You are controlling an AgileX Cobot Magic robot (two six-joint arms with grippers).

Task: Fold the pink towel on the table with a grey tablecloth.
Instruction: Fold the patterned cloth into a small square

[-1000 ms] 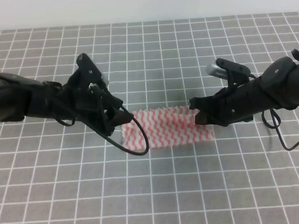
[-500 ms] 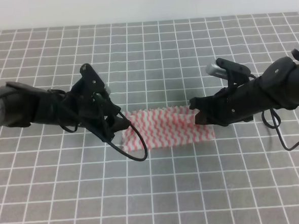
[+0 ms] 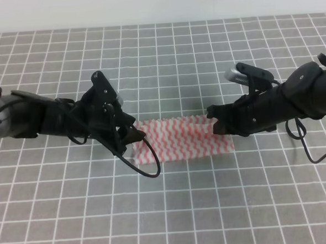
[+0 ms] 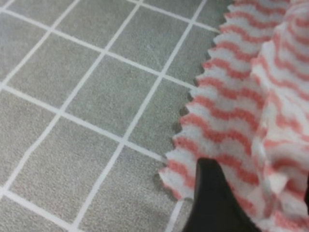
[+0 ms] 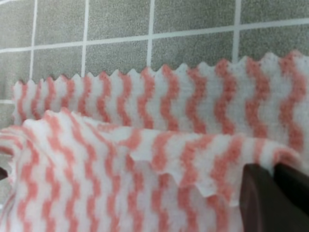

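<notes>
two tools at the towel (image 3: 181, 140): right tool (image 3: 214, 122) pinches its far corner, left tool (image 3: 135, 132) state unclear; one fold looks done.

Under my fingers: flat table with a grey tablecloth (image 3: 174, 210), white grid | on it: thin pink-and-white zigzag-striped towel (image 3: 181, 140), folded.
</notes>
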